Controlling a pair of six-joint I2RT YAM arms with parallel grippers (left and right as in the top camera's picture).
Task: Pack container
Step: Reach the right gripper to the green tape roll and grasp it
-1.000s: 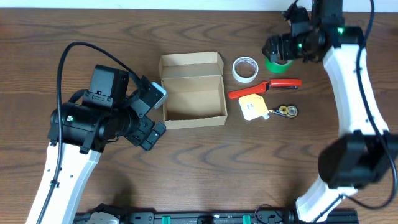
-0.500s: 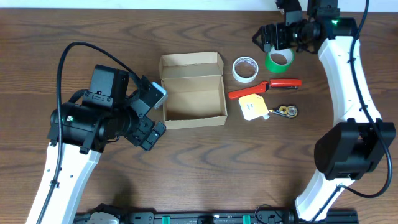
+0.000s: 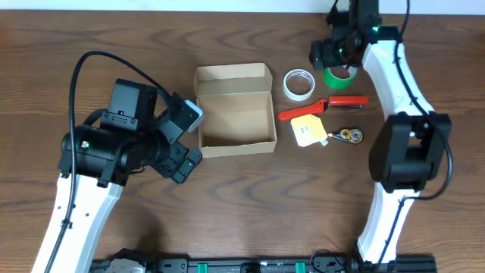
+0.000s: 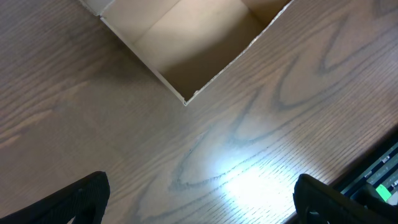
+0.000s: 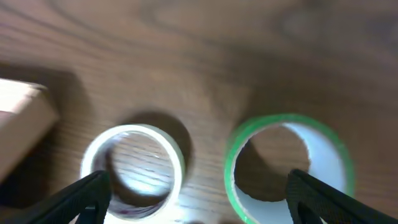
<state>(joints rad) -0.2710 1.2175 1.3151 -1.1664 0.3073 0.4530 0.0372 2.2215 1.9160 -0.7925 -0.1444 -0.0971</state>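
The container [image 3: 235,106] is an open tan cardboard box at the table's middle, its lid flap folded back; its corner shows in the left wrist view [image 4: 186,43] and its edge at the left of the right wrist view [image 5: 22,118]. A white tape roll [image 3: 298,83] and a green tape roll [image 3: 339,76] lie to its right, and both show in the right wrist view, white [image 5: 134,165] and green [image 5: 289,162]. My right gripper [image 5: 199,196] is open above the two rolls [image 3: 327,54]. My left gripper [image 4: 199,199] is open over bare wood, left of the box [image 3: 182,163].
An opened-out red stapler, a yellow card [image 3: 309,130] and small metal key rings [image 3: 348,136] lie right of the box. The table's front edge with a black rail [image 4: 373,174] shows in the left wrist view.
My right gripper has come down and slightly left, above both rolls. The left arm has not moved.
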